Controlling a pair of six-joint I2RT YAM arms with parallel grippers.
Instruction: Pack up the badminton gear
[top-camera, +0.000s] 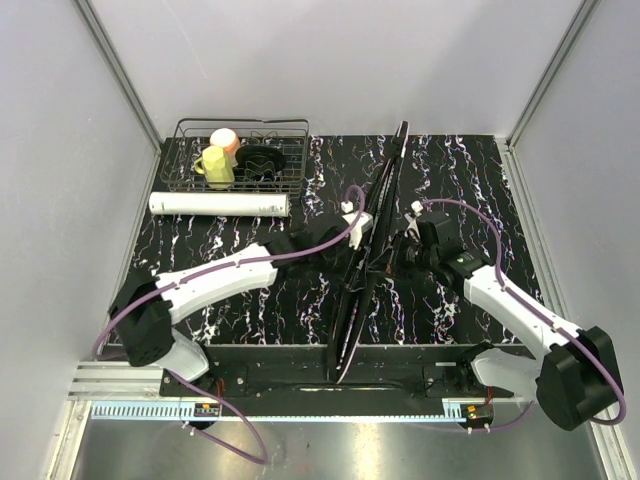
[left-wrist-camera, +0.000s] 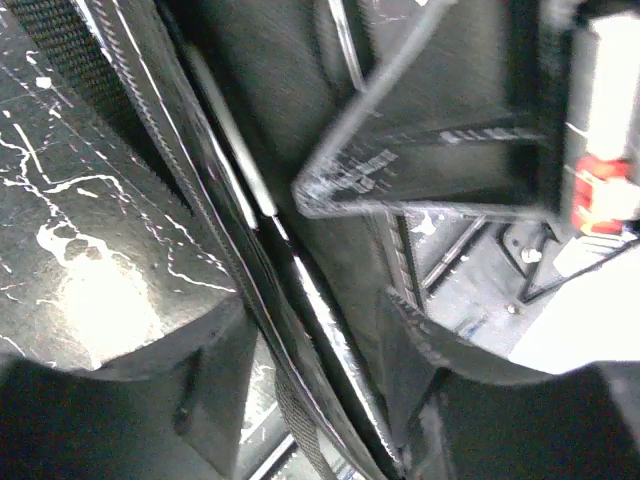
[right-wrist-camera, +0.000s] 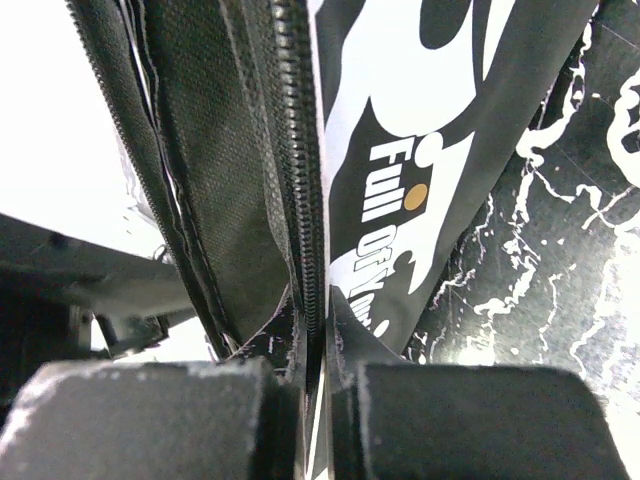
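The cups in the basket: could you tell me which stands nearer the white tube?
The yellow cup, in front; the pink cup stands behind it, farther from the tube.

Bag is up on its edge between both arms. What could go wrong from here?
1. The bag stands on edge. The right pincer pinches only the thin seam by the zip, so if that grip slips the bag may flop over.
2. The tube lies outside the bag, by the basket. Closing the bag now could leave it unpacked.
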